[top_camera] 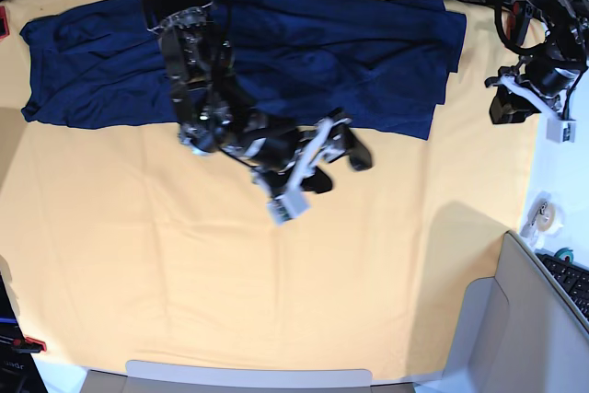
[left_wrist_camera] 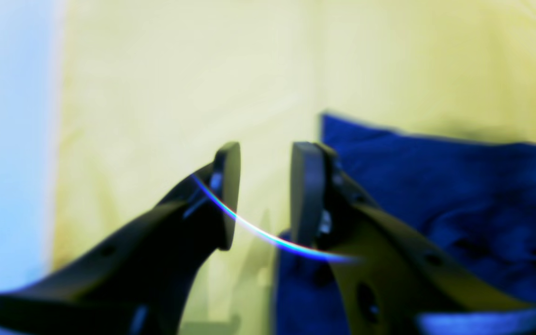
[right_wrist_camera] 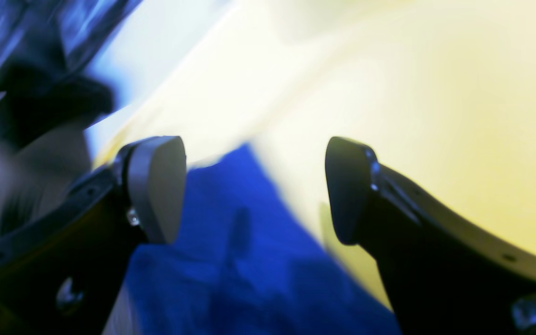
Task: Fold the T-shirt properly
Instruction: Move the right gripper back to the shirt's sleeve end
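Right gripper [top_camera: 342,165] – jaws spread wide, nothing between them, hovering over bare yellow-orange table cloth [top_camera: 184,264] just beyond near hem of T-shirt [top_camera: 304,52].

Left gripper [left_wrist_camera: 264,195] – jaws part open, nothing held, out past the shirt's side edge, apart from fabric.

T-shirt lies spread along far side of table, dark navy, wrinkled, one sleeve end reaching far corner.

Wide bare cloth toward near edge.

Both wrist views blurred; right arm covers part of shirt's middle in base view.
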`<move>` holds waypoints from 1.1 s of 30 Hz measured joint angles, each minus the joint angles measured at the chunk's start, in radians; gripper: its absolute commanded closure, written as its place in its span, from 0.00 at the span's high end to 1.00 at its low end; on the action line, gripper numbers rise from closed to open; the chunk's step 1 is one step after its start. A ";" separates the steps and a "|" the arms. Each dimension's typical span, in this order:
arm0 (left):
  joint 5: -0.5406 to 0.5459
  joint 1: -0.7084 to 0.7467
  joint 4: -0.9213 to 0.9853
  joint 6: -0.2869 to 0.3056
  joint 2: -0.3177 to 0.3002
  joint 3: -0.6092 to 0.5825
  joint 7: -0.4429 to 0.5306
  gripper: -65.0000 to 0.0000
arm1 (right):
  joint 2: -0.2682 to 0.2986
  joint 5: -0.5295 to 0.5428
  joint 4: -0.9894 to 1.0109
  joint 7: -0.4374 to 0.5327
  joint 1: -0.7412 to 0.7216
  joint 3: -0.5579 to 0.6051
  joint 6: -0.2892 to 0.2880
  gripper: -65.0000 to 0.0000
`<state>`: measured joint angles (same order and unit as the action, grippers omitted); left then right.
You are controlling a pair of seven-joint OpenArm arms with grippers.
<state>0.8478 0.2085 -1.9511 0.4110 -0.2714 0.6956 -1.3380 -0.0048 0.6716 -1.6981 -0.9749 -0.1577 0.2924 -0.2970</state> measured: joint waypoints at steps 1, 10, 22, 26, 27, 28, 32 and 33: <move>-0.003 0.000 0.000 0.026 0.000 0.028 -0.021 0.32 | 0.019 0.013 -0.002 -0.004 0.013 -0.045 0.005 0.71; -0.003 -0.043 0.260 0.177 0.018 0.145 -0.060 0.32 | 0.166 0.252 -0.010 -0.008 0.175 -0.453 -0.003 0.71; 0.170 -0.045 0.426 0.177 0.022 -0.020 -0.053 0.32 | 0.209 0.284 -0.010 -0.018 0.297 -0.698 -0.003 0.71; 0.170 -0.042 0.429 0.176 0.022 -0.064 -0.054 0.32 | 0.243 0.284 -0.008 -0.019 0.311 -0.721 -0.004 0.71; 0.170 -0.040 0.429 0.176 0.021 -0.073 -0.053 0.32 | 0.247 0.285 -0.007 -0.018 0.313 -0.732 -0.003 0.71; 0.170 -0.039 0.429 0.176 0.022 -0.081 -0.053 0.32 | 0.248 0.286 -0.007 -0.017 0.319 -0.743 -0.004 0.71; 0.170 -0.039 0.430 0.173 0.021 -0.124 -0.053 0.32 | 0.248 0.285 -0.006 -0.020 0.335 -0.752 -0.003 0.71; 0.170 -0.039 0.430 0.173 0.021 -0.137 -0.053 0.32 | 0.248 0.285 -0.006 -0.020 0.334 -0.752 -0.003 0.71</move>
<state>1.0176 0.1696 -1.5215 0.5842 -0.2501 0.5583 -1.3914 0.2436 0.9569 -1.7042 -0.9947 0.1764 -0.4595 -0.3004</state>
